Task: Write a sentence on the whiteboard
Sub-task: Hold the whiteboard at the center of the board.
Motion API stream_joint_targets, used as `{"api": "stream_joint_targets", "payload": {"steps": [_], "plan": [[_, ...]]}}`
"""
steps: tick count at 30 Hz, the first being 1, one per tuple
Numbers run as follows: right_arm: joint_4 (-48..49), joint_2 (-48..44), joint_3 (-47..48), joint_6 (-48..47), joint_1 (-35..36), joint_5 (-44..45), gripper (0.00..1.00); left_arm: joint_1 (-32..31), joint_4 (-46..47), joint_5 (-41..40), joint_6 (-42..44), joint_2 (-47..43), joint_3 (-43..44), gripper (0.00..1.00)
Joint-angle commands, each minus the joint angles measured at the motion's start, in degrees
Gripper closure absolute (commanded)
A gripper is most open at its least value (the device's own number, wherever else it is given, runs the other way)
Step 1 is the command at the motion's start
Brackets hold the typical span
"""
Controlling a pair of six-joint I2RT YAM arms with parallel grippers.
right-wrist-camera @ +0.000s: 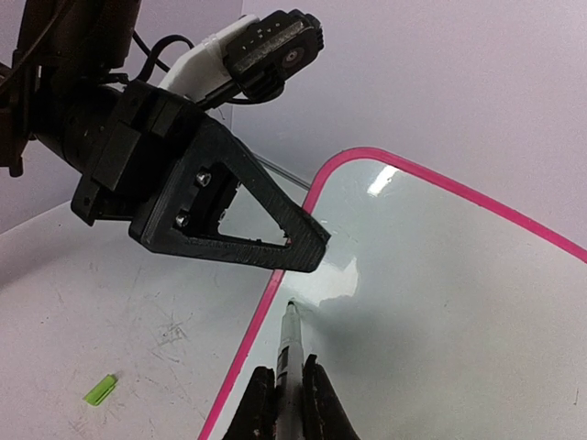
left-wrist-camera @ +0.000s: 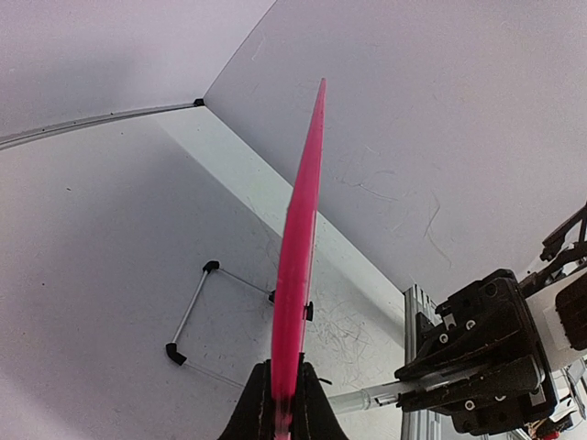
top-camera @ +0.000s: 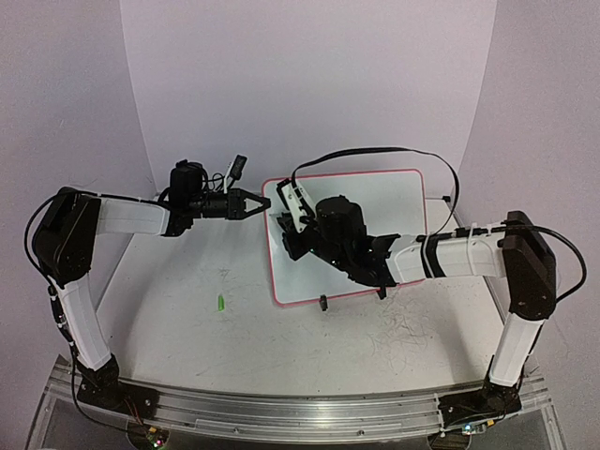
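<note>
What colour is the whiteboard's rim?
Bright pink-red; the whiteboard's rim shows best in the right wrist view.

The whiteboard [top-camera: 394, 202] rests on the table [top-camera: 187, 347], the left gripper [top-camera: 261, 203] at its left edge, the right gripper [top-camera: 284, 228] and its marker [right-wrist-camera: 288, 339] over its left part, and a small cap [top-camera: 219, 302] on the table well to its left.

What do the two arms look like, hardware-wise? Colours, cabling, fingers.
Left arm and right arm match: white tubular links, bulky black joint housings, black bases. Fingers are black, triangular open-frame plates with screws. A black cable loops loosely from the right arm.
</note>
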Motion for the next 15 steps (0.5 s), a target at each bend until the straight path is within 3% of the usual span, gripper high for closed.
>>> {"api": "stream_joint_targets", "payload": {"steps": [1, 15], "plan": [[0.68, 0.80, 2.16, 0.40, 0.22, 2.55, 1.00, 0.29, 2.00, -0.12, 0.31, -0.88, 0.15, 0.99], [-0.14, 0.45, -0.81, 2.44, 0.90, 2.08, 1.00, 0.25, 1.99, -0.07, 0.26, -0.95, 0.19, 1.00]]}}
